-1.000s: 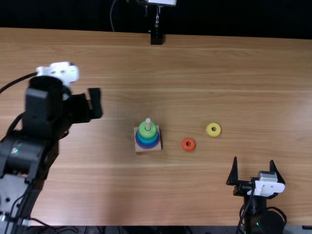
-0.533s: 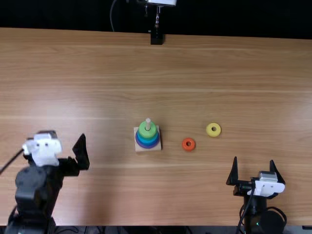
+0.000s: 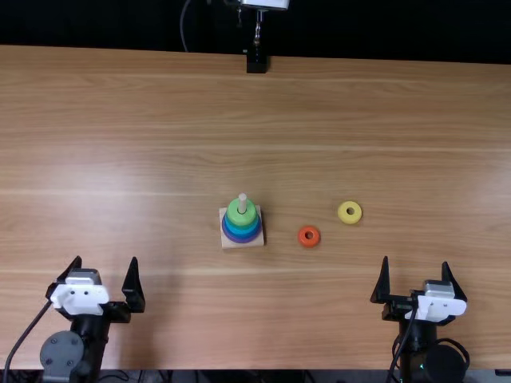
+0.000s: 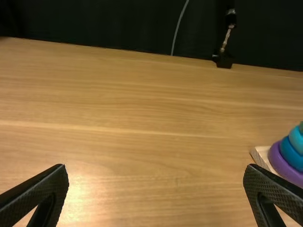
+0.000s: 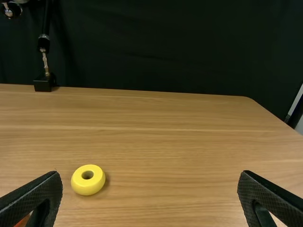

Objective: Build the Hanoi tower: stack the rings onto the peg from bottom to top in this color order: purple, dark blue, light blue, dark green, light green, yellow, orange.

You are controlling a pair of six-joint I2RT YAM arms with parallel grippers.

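Observation:
The peg (image 3: 242, 201) stands on a square wooden base (image 3: 243, 245), its tip above a green ring (image 3: 241, 213); blue and purple rings lie beneath. An orange ring (image 3: 309, 236) and a yellow ring (image 3: 350, 212) lie flat to its right, apart. My left gripper (image 3: 106, 271) is open and empty at the near left; my right gripper (image 3: 416, 275) is open and empty at the near right. In the left wrist view the purple ring (image 4: 284, 164) is beyond one finger of the left gripper (image 4: 156, 175). The yellow ring (image 5: 88, 179) is beyond the right gripper (image 5: 149, 177).
A black stand (image 3: 256, 61) is at the far edge of the wooden table (image 3: 359, 112), before a dark curtain. Bare wood lies between the two grippers, and cables run beside both arms at the near edge.
The left arm has drawn back toward the near left edge, away from its place left of the tower. The right arm, tower and loose rings have stayed put.

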